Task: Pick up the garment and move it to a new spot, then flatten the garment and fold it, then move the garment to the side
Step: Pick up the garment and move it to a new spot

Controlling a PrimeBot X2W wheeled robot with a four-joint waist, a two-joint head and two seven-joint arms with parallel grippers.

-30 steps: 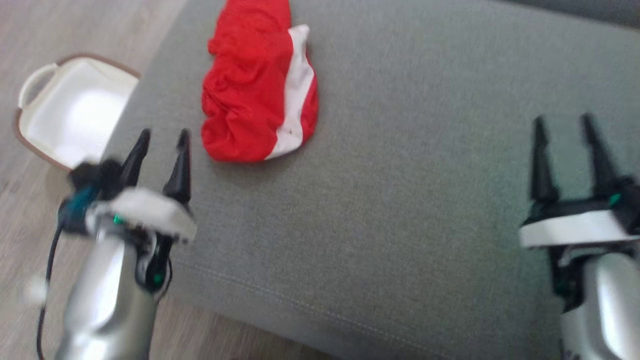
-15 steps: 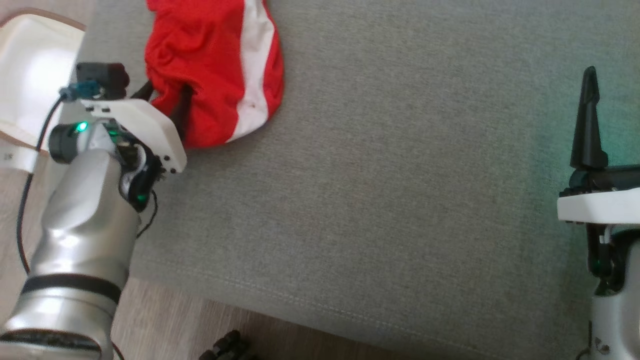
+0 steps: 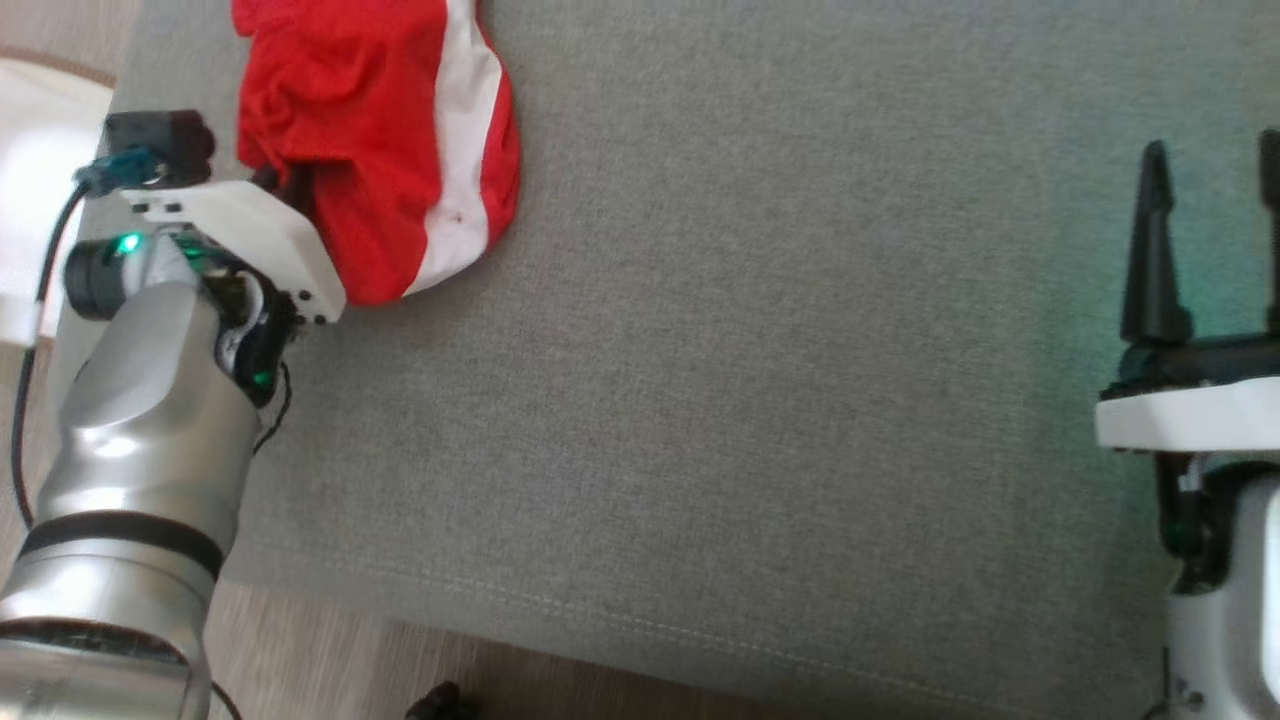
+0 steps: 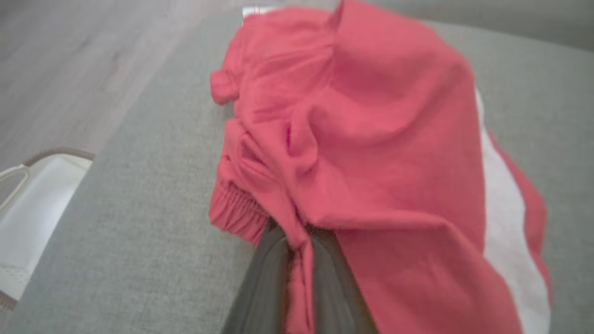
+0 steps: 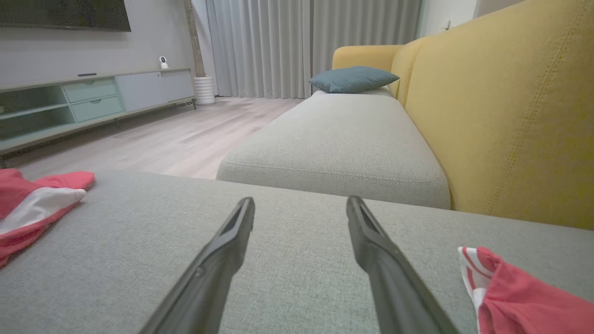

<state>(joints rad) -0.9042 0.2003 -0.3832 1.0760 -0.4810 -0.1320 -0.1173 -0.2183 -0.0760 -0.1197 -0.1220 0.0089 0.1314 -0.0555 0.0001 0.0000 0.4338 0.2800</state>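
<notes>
The garment [image 3: 375,140] is a crumpled red piece with a white stripe, lying near the far left corner of the grey sofa cushion [image 3: 760,380]. My left gripper [image 3: 288,188] sits at its near left edge, its fingers mostly hidden under the white wrist mount. In the left wrist view the garment [image 4: 371,139] bulges up, and my left gripper [image 4: 299,253] is shut on a fold of red cloth beside the elastic band. My right gripper [image 3: 1212,170] hovers open over bare cushion at the right. In the right wrist view my right gripper [image 5: 300,206] holds nothing, and the garment [image 5: 35,202] lies far left.
A white basket [image 3: 35,190] stands on the wood floor left of the cushion, also seen as a basket [image 4: 32,204] in the left wrist view. The cushion's front edge [image 3: 600,615] runs near me. A second red-and-white cloth [image 5: 524,297] lies on the cushion to the right of my right gripper.
My left gripper reached forward to the garment's near edge and closed on a fold of it. The head camera shifted, sliding the picture left. The right gripper stayed open.
</notes>
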